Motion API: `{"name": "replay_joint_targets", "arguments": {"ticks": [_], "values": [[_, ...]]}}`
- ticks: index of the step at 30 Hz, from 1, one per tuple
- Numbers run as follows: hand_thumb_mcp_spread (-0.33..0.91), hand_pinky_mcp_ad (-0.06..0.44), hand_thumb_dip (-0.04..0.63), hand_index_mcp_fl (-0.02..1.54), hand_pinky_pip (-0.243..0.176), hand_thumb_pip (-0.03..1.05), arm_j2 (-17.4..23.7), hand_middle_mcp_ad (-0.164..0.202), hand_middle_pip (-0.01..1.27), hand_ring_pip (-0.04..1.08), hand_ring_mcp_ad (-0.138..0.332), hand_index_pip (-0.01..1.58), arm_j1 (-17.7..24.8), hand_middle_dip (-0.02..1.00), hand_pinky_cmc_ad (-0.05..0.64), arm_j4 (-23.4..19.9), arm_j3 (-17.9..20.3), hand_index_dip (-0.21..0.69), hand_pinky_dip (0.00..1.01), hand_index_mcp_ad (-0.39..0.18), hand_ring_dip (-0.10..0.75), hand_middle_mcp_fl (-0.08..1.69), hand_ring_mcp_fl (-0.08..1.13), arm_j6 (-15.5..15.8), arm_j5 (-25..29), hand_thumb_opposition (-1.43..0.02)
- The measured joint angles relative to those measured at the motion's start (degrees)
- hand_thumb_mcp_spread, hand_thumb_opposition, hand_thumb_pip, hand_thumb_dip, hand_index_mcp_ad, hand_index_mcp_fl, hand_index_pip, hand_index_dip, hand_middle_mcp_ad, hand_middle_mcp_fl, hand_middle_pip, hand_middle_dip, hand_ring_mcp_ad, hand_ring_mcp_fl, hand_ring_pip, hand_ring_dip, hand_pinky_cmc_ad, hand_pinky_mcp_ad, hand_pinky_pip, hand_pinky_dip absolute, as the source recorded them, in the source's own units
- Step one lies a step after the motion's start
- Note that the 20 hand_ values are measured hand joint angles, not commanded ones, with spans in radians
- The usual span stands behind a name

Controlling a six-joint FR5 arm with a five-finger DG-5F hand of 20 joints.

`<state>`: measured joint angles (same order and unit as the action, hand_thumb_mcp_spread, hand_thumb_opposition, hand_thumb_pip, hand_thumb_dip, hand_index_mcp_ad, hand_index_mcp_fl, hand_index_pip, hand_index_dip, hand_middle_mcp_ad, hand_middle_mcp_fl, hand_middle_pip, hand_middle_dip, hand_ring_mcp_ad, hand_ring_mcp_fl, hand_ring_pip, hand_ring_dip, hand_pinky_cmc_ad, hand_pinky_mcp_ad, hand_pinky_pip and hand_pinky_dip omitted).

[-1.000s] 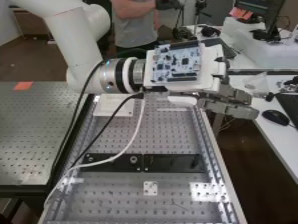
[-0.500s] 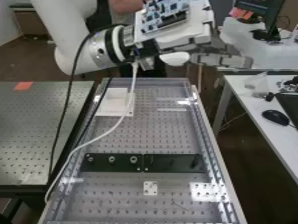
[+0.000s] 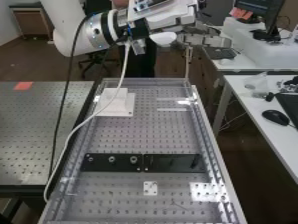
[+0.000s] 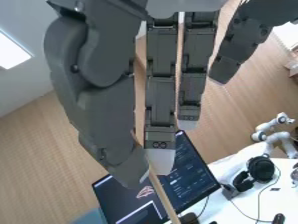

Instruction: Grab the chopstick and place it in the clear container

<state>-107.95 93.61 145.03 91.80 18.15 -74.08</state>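
Note:
At the top of the high view, the dark grey hand is above and beyond the bench's far end, its fingers towards the right. A thin light chopstick hangs almost upright below the fingers, near the far right corner of the clear-walled bench enclosure. Whether that enclosure is the clear container I cannot tell. In the wrist view, the hand has its thumb and a finger pinched on the wooden chopstick, which slants out beyond the fingertips; part of it is hidden behind them.
A white plate with a pale block lies at the enclosure's far left. Black bars cross its perforated floor. A loose cable loops over the left side. Desks with a mouse and a monitor stand at the right.
In the high view the hand has risen and shifted left, carrying the chopstick away with it. The arm and cable have moved too, baring more of the bench's far end.

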Motion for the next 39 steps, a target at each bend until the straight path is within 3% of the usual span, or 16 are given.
{"name": "replay_joint_targets", "arguments": {"ticks": [9, 16, 31, 39], "values": [[0.6, 0.241, 0.281, 1.24, 0.066, 0.5, -0.1, 0.051, 0.58, 0.11, 0.054, 0.63, 9.0, 0.27, 0.478, 2.2, -0.4, 0.063, 0.18, -0.185, 0.431, 1.28, 0.76, 2.6, 12.0, -1.14], [0.6, 0.241, 0.281, 1.24, 0.066, 0.5, -3.0, 0.054, 0.58, 0.11, 0.044, 0.63, 14.9, 0.27, 0.48, 5.8, -2.7, 0.063, 0.18, -0.185, 0.431, 1.28, 0.77, 2.1, 18.1, -1.14], [0.6, 0.244, 0.281, 1.24, 0.065, 0.5, -7.8, 0.052, 0.58, 0.1, 0.033, 0.63, 17.4, 0.27, 0.476, 20.3, -7.6, 0.063, 0.2, -0.173, 0.431, 1.28, 0.79, -4.3, 22.7, -1.16], [0.59, 0.244, 0.281, 1.24, 0.065, 0.5, -9.3, 0.052, 0.59, 0.1, 0.033, 0.63, 17.7, 0.26, 0.476, 26.0, -9.3, 0.063, 0.21, -0.173, 0.431, 1.27, 0.8, -5.6, 23.5, -1.16]]}}
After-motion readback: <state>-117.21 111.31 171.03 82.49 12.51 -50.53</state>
